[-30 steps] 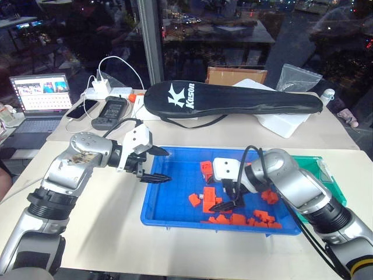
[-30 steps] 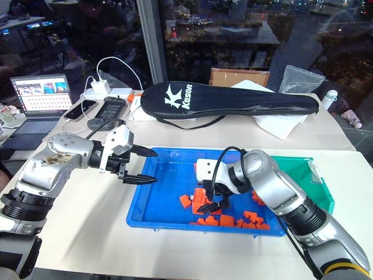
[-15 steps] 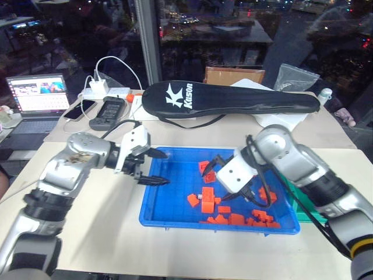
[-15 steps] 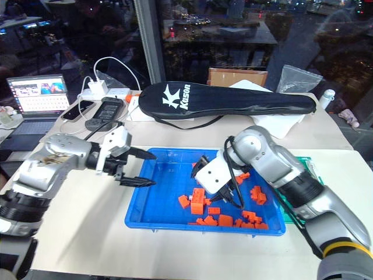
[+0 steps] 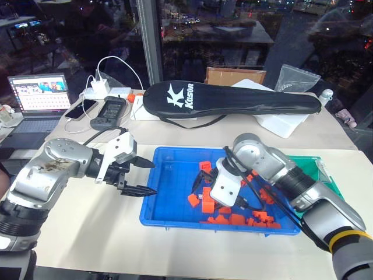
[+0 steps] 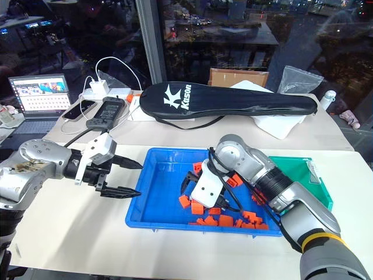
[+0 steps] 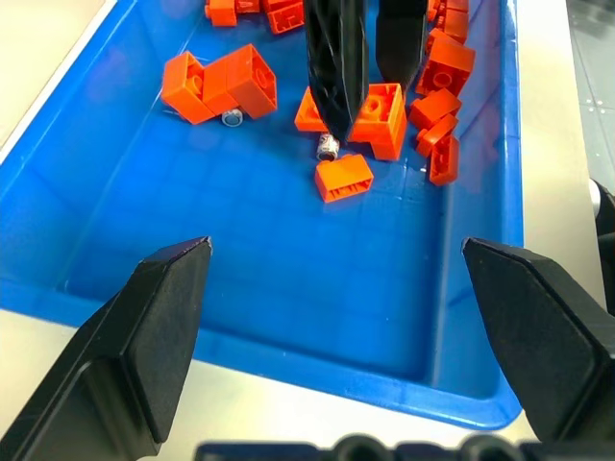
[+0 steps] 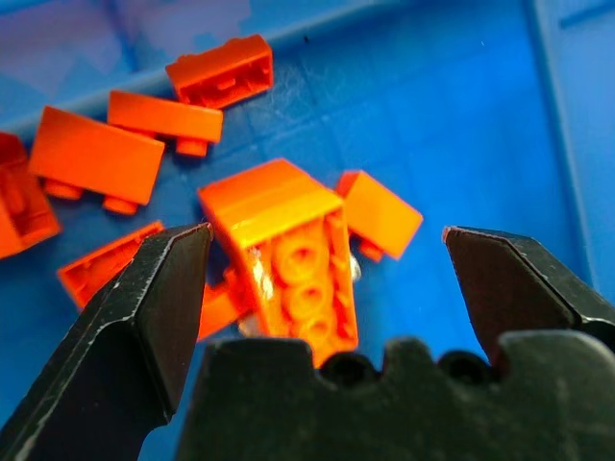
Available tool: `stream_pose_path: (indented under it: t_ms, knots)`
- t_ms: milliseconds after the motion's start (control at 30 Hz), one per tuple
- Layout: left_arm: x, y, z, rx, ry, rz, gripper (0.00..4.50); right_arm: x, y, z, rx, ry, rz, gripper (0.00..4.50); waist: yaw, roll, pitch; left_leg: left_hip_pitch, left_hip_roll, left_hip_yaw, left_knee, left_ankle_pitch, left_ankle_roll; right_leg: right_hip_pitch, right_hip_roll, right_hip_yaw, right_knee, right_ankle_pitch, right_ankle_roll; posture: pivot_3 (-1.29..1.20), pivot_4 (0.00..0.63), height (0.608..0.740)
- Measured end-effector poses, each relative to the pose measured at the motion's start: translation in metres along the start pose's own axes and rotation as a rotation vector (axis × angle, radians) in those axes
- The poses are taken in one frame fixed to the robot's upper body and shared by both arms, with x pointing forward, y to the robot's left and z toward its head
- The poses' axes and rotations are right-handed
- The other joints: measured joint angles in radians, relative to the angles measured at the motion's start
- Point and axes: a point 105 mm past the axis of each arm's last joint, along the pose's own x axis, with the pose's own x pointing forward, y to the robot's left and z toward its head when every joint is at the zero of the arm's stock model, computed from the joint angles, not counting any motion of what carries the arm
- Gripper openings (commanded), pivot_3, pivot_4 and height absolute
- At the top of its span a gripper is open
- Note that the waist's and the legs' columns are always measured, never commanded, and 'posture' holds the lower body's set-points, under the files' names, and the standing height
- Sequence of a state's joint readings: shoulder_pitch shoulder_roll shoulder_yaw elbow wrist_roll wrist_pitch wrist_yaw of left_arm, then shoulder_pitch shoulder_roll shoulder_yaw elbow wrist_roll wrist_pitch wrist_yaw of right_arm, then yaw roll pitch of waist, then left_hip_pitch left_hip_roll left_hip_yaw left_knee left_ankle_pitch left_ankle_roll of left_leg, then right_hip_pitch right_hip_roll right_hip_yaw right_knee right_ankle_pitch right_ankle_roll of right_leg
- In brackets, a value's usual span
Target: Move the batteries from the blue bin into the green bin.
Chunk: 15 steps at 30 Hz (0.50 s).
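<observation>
The blue bin (image 5: 169, 195) lies in front of me, strewn with orange blocks (image 5: 239, 219). A small silver battery (image 7: 329, 147) rests among them, and another (image 7: 232, 117) sits against a block. My right gripper (image 5: 217, 197) points down into the middle of the bin, open. Its fingers (image 8: 154, 307) straddle an orange block (image 8: 288, 250) that has a bit of silver showing at its edge. One right fingertip (image 7: 336, 67) stands just beside the first battery. My left gripper (image 5: 152, 178) hovers open at the bin's left rim, holding nothing. The green bin (image 6: 294, 169) sits to the right of the blue one.
A black racket case (image 5: 233, 99) lies behind the bin. Beyond it are a cardboard box (image 5: 236, 74) and white foam (image 5: 285, 123). A laptop (image 5: 36, 93), a phone, a remote and a power strip (image 5: 108, 92) crowd the far left. Bare table lies left of the bin.
My right gripper has rolled its wrist and stayed over the bin's middle blocks. My left gripper has drawn back left to the bin's rim.
</observation>
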<state>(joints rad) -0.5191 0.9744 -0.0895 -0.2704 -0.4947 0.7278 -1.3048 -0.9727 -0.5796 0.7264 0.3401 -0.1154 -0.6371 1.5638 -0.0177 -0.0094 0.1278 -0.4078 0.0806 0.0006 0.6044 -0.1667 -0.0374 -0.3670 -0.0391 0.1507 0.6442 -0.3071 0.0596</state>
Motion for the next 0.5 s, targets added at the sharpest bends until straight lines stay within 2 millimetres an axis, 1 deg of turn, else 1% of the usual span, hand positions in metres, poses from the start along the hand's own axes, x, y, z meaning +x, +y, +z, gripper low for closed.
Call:
stream_pose_path:
  t_ms: [33, 100, 133, 267, 333, 367, 500]
  knots:
    - [0.0001, 0.0, 0.0001, -0.001, 0.0, 0.001, 4.5, 0.0015, 0.0008, -0.0005, 0.001, -0.003, 0.005, 4.48, 0.0, 0.0, 0.0, 0.0, 0.0, 0.0, 0.0, 0.0, 0.0, 0.0, 0.0, 0.0, 0.0, 0.0, 0.0, 0.0, 0.15, 0.715]
    - [0.0005, -0.0002, 0.0005, -0.002, 0.0, 0.004, 4.5, 0.0029, 0.0015, -0.0012, 0.004, -0.007, 0.009, 3.97, 0.0, 0.0, 0.0, 0.0, 0.0, 0.0, 0.0, 0.0, 0.0, 0.0, 0.0, 0.0, 0.0, 0.0, 0.0, 0.0, 0.15, 0.715]
    - [0.0009, -0.0006, 0.0009, -0.003, 0.0, 0.006, 4.5, 0.0031, 0.0021, -0.0018, 0.007, -0.007, 0.01, 3.8, 0.0, 0.0, 0.0, 0.0, 0.0, 0.0, 0.0, 0.0, 0.0, 0.0, 0.0, 0.0, 0.0, 0.0, 0.0, 0.0, 0.15, 0.715]
    - [0.0021, -0.0019, 0.0029, 0.004, -0.006, 0.006, 4.5, 0.0038, 0.0028, -0.002, 0.009, -0.008, 0.015, 2.38, 0.0, 0.0, 0.0, 0.0, 0.0, 0.0, 0.0, 0.0, 0.0, 0.0, 0.0, 0.0, 0.0, 0.0, 0.0, 0.0, 0.15, 0.715]
    - [0.0021, -0.0019, 0.0029, 0.004, -0.006, 0.007, 4.5, 0.0028, 0.0025, -0.002, 0.009, -0.01, 0.011, 1.71, 0.0, 0.0, 0.0, 0.0, 0.0, 0.0, 0.0, 0.0, 0.0, 0.0, 0.0, 0.0, 0.0, 0.0, 0.0, 0.0, 0.15, 0.715]
    - [0.0022, -0.0019, 0.0029, 0.004, -0.006, 0.006, 4.5, 0.0014, 0.0014, -0.002, 0.005, -0.005, 0.009, 1.46, 0.0, 0.0, 0.0, 0.001, 0.0, 0.0, 0.0, 0.0, 0.0, 0.001, 0.0, 0.0, 0.0, 0.0, 0.0, 0.0, 0.15, 0.715]
    - [0.0044, -0.0022, 0.0024, 0.003, -0.005, -0.003, 4.5, -0.0025, 0.0035, -0.0025, 0.024, 0.005, 0.008, 1.45, 0.0, 0.0, 0.0, 0.001, 0.0, 0.0, 0.0, 0.0, 0.0, 0.001, 0.0, 0.0, 0.0, 0.0, 0.0, 0.0, 0.15, 0.715]
